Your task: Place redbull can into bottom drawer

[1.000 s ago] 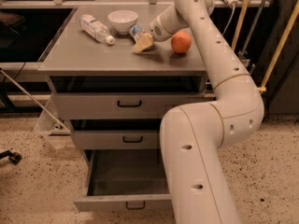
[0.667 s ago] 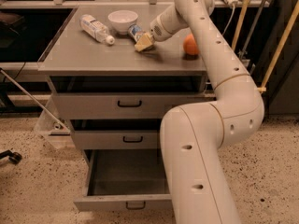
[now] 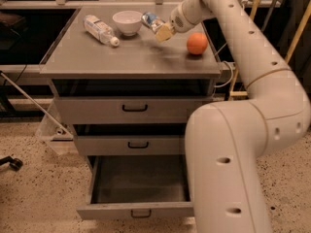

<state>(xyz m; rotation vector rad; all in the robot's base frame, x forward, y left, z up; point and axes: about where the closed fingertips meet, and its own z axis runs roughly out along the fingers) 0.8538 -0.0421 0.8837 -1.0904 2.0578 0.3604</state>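
Gripper: my gripper [image 3: 164, 32] hangs over the back of the cabinet's surface [image 3: 97, 57], at 10 o'clock from the orange ball [image 3: 197, 43]. Its pale yellowish fingers [image 3: 166, 30] are clenched on one end of the redbull can [image 3: 150, 19].

Redbull can: it sits in that grasp, just beside the right rim of the white bowl [image 3: 127, 22]. From the soft shadow under the gripper, I judge it to be raised clear of the surface.

Governing relation: the can juts from the gripper toward 10 o'clock, its long axis tilted along the 10-to-4 line. The bottom drawer [image 3: 138, 181] stands open at 6 o'clock from the gripper, well apart, below the two upper drawers [image 3: 134, 108].

Next move, as I judge it: I must bring the can forward past the surface's front edge before lowering it, or it meets the top.

Materials and shapes:
- The can is a slim blue-and-silver cylinder of smooth metal, so it may slip or roll.
- The drawer is a deep grey box with a matte floor and a small black handle.
- The plastic bottle [image 3: 99, 29] is clear, white-capped and lying on its side at 9 o'clock from the bowl.
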